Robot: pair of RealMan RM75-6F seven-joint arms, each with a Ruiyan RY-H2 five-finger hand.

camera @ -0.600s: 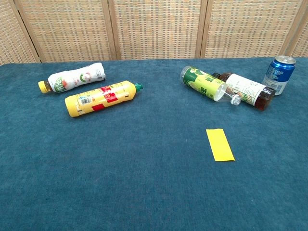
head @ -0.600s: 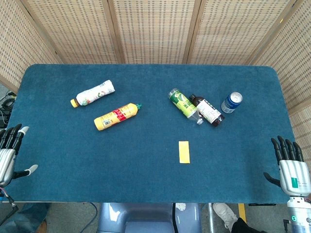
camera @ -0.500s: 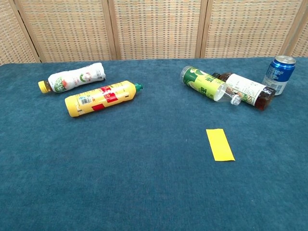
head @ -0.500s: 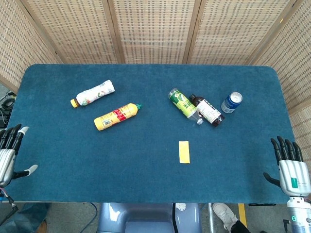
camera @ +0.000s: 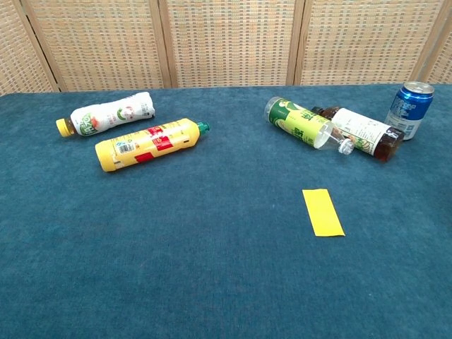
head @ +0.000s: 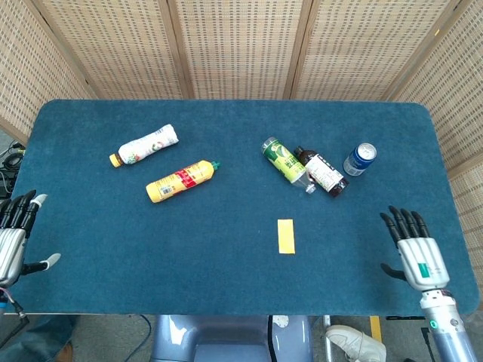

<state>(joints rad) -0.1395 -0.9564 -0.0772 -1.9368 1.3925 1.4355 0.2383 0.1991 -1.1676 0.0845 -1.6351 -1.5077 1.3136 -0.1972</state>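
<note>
1. Woven cane screens [head: 241,45] stand behind a blue-carpeted tabletop [head: 226,264] that carries every item

2. Right hand [head: 413,247] hovers over the near right part of the tabletop in the head view, fingers spread and straight, pointing away from the robot, holding nothing; the chest view does not show it

3. Left hand [head: 13,234] hovers over the near left edge of the tabletop, fingers apart and thumb out to the side, empty and touching nothing

4. Nearest to the right hand is a blue can [head: 360,159], upright near the far right of the tabletop, well apart from the fingers

5. Just left of the can lies a dark bottle [head: 322,172] with a white label, on its side; a green-labelled clear bottle [head: 286,161] lies beside it, and the two touch or nearly touch at the dark one's far end

6. A flat yellow strip [head: 285,236] lies on the carpet nearer the robot than those bottles, between the two hands but closer to the right one

7. On the left half, a yellow bottle [head: 182,181] with a red label and green cap lies on its side, and a white bottle [head: 146,145] with a yellow cap lies just beyond it, the two apart from each other
</note>
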